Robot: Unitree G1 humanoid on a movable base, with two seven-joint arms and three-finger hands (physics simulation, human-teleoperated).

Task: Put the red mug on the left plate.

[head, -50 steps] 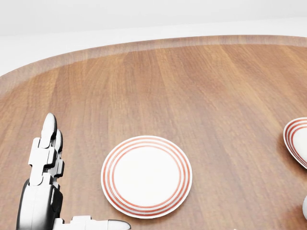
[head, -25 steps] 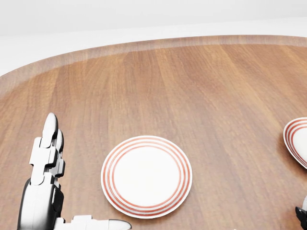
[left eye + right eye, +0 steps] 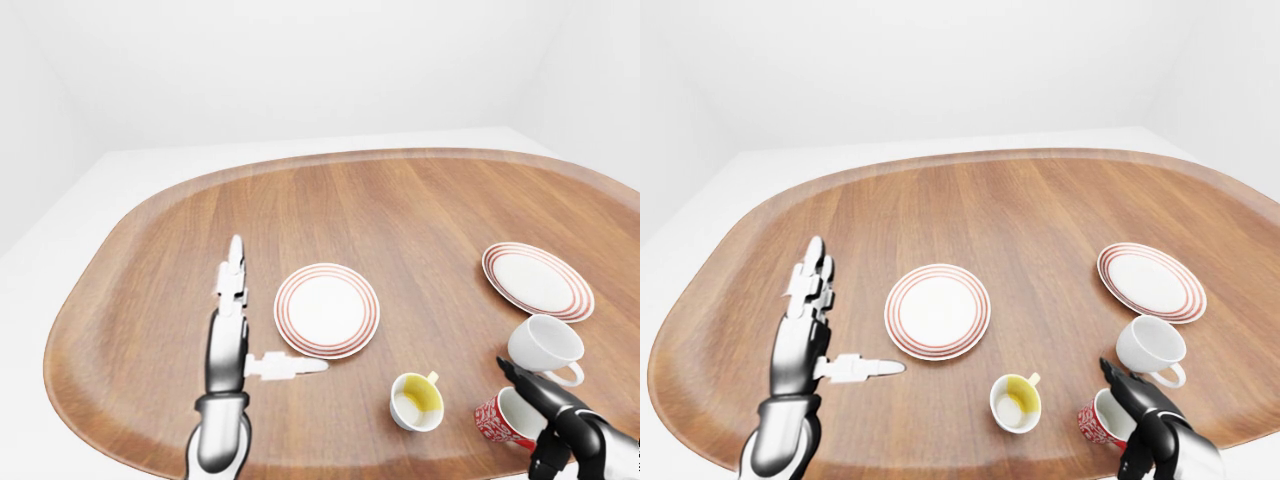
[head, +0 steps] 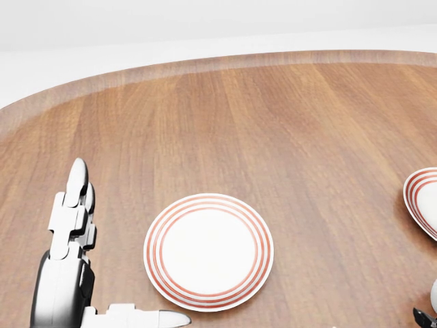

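The wooden surface (image 3: 400, 210) is a rounded oval with a raised rim, set in a plain white room. At the bottom right of the left-eye view the dark right hand (image 3: 560, 425) reaches in over the red mug (image 3: 500, 418); its fingers (image 3: 1118, 382) lie against the mug's rim, but whether they are closed round it is hard to tell, since the hand is cut off by the frame edge. Just left of the mug stands a yellow cup (image 3: 416, 401), and just above it a white cup (image 3: 545, 345). At lower left the silver left hand (image 3: 232, 330) is raised over the surface, fingers straight and thumb spread wide toward the left plate (image 3: 327, 310), holding nothing. Farther up on the right lies the right plate (image 3: 537, 280).
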